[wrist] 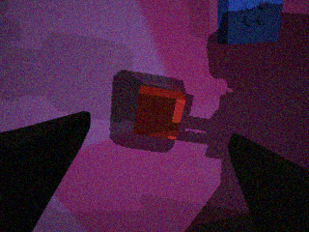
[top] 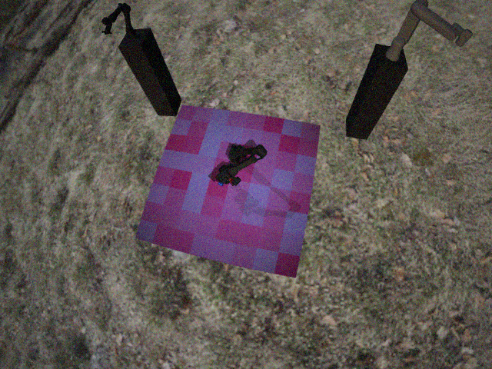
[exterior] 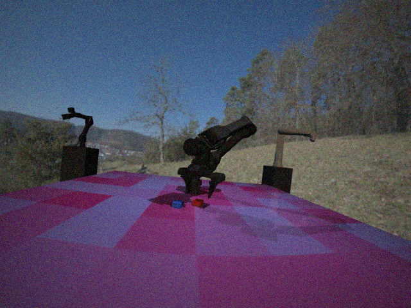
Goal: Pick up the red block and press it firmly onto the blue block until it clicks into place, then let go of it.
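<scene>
The red block (top: 231, 181) (exterior: 198, 203) (wrist: 154, 115) lies on the checkered table top, a short way to the right of the blue block (top: 220, 184) (exterior: 177, 204) (wrist: 251, 23) in the exterior view. The two blocks are apart. My gripper (exterior: 200, 195) (wrist: 161, 130) is open and empty, pointing down over the red block. In the wrist view the red block shows between and beyond the two dark fingertips, and the blue block is cut off by the top edge. In the top view the arm partly hides both blocks.
The table top (top: 238, 234) (exterior: 149, 282) has a pink, purple and blue checkered pattern. Beyond it stand two dark pedestals, one with a dark arm (top: 127, 18) (exterior: 87, 129) and one with a paler arm (top: 437, 24) (exterior: 279, 149). Grass surrounds the table.
</scene>
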